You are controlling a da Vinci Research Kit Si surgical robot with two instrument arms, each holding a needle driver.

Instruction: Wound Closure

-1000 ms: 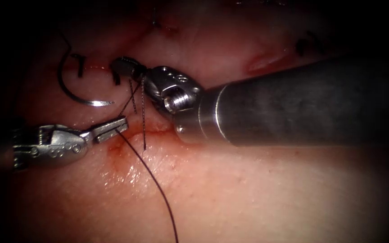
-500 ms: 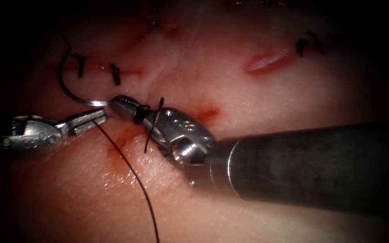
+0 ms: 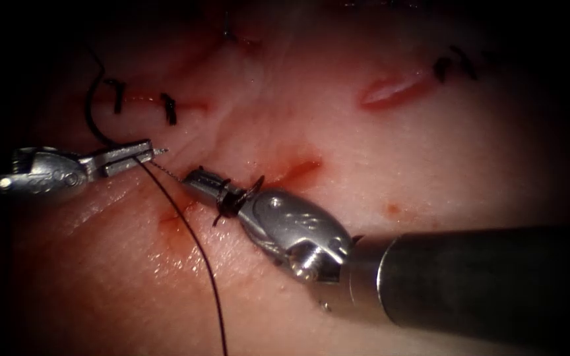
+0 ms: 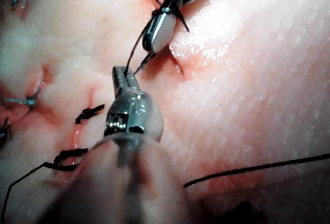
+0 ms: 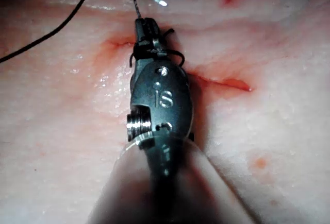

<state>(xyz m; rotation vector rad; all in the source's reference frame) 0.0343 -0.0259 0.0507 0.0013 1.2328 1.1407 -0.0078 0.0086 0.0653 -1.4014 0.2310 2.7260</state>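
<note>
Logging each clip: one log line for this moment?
left tool: shut on thread | right tool: shut on thread, loops around jaws | needle: free on tissue, left of cut

Pale pink tissue (image 3: 377,165), glistening, carrying all else. Across the middle, a cut (image 3: 298,168) edged with red fluid (image 3: 173,221), more of it pooled to the cut's left. Farther right, a second short red slit (image 3: 390,89). Up left, dark stitches (image 3: 168,109) set across a closed red line. Left of those, a curved needle (image 3: 90,115) lying on the surface, tip near the left tool's jaws. Dark thread (image 3: 199,264) trailing down over the wet surface from the middle. Small red spot (image 3: 390,209) at right, apart from the cut.
</note>
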